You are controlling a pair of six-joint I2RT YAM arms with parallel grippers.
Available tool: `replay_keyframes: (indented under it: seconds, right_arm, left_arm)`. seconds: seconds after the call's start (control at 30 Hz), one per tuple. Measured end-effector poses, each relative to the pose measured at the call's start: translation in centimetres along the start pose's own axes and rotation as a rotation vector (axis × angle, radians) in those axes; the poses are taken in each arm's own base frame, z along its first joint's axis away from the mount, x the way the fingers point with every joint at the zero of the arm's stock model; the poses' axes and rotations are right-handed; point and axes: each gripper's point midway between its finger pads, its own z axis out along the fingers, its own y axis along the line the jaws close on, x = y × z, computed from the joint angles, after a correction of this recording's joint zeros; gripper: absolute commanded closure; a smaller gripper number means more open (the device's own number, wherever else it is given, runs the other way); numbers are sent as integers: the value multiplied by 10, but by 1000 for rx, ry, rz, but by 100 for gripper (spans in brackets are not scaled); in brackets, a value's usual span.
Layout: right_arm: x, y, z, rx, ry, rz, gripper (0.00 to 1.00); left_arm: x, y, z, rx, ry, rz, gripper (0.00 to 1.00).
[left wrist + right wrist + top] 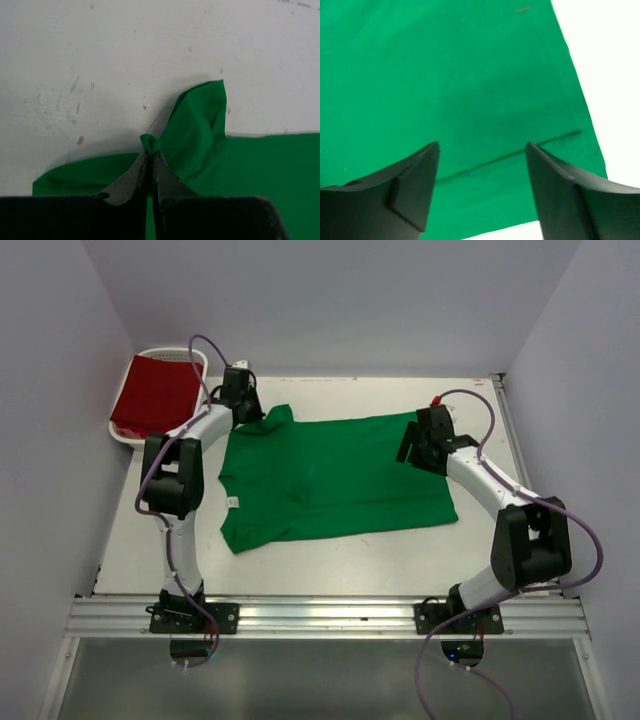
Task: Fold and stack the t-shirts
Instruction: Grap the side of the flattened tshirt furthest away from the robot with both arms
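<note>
Green shirt (pixel 330 480) lies flat mid-tabletop (pixel 300 560); red shirt (pixel 155 395) sits in the basket (pixel 190 358), upper left. Left fingers (pixel 132 175) pinch the sleeve (pixel 195 125) tip; right fingers (pixel 415 185) are spread open over the hem (pixel 520 155), upper right. The cloth looks light and limp, so it is best gripped at seams and corners.

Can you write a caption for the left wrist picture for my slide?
The left claw pinches a bit of the green t-shirt on the white table.
</note>
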Motion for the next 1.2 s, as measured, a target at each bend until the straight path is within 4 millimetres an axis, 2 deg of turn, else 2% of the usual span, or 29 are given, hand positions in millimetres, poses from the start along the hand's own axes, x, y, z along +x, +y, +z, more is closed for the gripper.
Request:
replay_keyframes:
  seconds: [0.1, 0.27, 0.4, 0.6, 0.77, 0.97, 1.1, 1.2]
  right_arm:
    - [-11, -1, 5, 42, -14, 1, 14]
    - [-50, 8, 22, 93, -63, 25, 14]
    - [-84, 14, 43, 118, -92, 67, 16]
    - [-121, 10, 94, 170, -92, 114, 20]
    - [-137, 1, 137, 204, -72, 135, 22]
    - [-141, -6, 177, 215, -44, 127, 25]
    - [-141, -2, 192, 197, -30, 106, 31]
    - [-141, 2, 198, 180, -24, 90, 41]
  left_arm:
    - [21, 2, -6, -20, 37, 12, 99]
    - [48, 19, -22, -77, 83, 18, 99]
    - [50, 24, -33, -94, 80, 18, 100]
    - [41, 21, -42, -85, 54, 16, 100]
    - [46, 23, -42, -88, 64, 17, 100]
    - [47, 21, -42, -81, 65, 17, 100]
    - [47, 20, -42, -78, 66, 19, 100]
    - [48, 18, -42, -75, 66, 21, 100]
